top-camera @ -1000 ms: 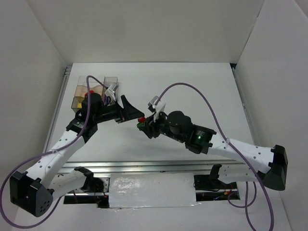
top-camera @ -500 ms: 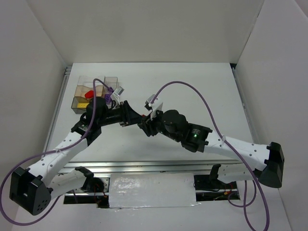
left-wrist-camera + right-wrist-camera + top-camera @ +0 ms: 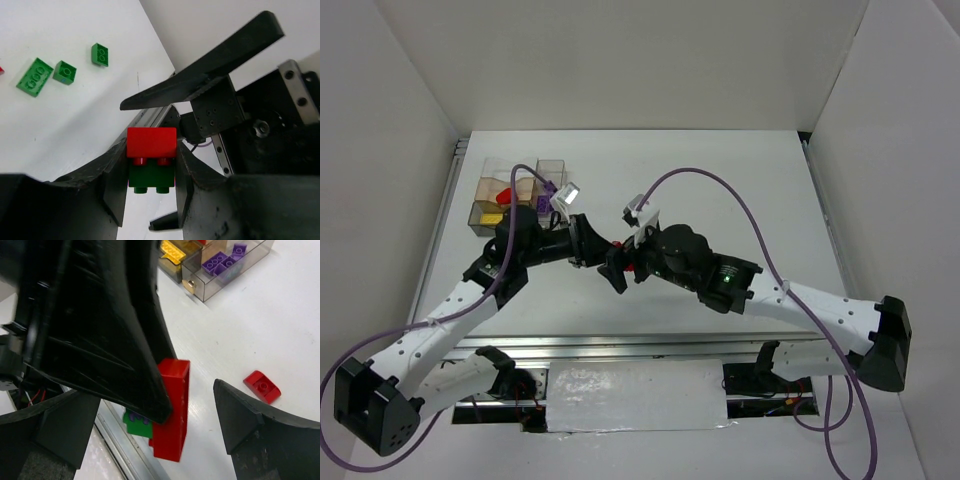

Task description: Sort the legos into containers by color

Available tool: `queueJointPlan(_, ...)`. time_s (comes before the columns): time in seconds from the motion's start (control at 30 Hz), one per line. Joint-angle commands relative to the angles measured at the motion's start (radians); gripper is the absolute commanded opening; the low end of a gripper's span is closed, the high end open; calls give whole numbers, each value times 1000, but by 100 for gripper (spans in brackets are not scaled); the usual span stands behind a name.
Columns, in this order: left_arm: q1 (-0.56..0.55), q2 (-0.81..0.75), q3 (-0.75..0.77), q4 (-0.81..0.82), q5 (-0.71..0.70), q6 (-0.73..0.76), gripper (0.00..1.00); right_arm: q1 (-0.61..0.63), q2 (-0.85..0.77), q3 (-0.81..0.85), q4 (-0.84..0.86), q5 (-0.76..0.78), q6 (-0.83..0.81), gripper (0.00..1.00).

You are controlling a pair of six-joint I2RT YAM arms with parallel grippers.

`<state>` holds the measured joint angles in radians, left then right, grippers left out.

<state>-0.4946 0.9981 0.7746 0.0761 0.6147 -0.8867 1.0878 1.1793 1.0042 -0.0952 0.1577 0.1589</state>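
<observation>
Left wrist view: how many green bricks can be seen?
4. Three lie loose on the table: a long brick, a small brick beside it, another farther right. The fourth sits under a red brick between the jaws. Others may be hidden.

Overhead camera looks down; both close wrist cameras share the red lego [image 3: 151, 142].

White-shelled left arm [image 3: 432, 328] and right arm [image 3: 820, 309] have black joint housings and looping purple cables [image 3: 696, 171]; a small green light [image 3: 728, 281] glows on the right.
</observation>
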Motion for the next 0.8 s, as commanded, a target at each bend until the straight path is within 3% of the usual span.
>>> queueJointPlan(0.0, -5, -42, 55, -21, -49, 90, 0, -32, -49, 13, -27, -87, 24, 100)
queueJointPlan(0.13, -5, -44, 58, -27, -52, 138, 0, -95, -168, -44, -47, -283, 24, 100)
queueJointPlan(0.23, -2, -36, 49, 30, 43, 189, 0, -173, -248, -105, -35, -462, 25, 100)
queueJointPlan(0.27, -4, -36, 40, 78, 107, 199, 0, -201, -274, -114, -28, -594, 27, 100)
queueJointPlan(0.37, -4, -58, 0, 174, 224, 204, 0, -282, -296, -133, -28, -737, 31, 100)
queueJointPlan(0.5, -4, -113, -47, 347, 322, 155, 0, -327, -277, -141, -17, -776, 54, 96)
queueJointPlan(0.77, -16, -119, -54, 373, 367, 149, 0, -328, -188, -115, 161, -963, 137, 90)
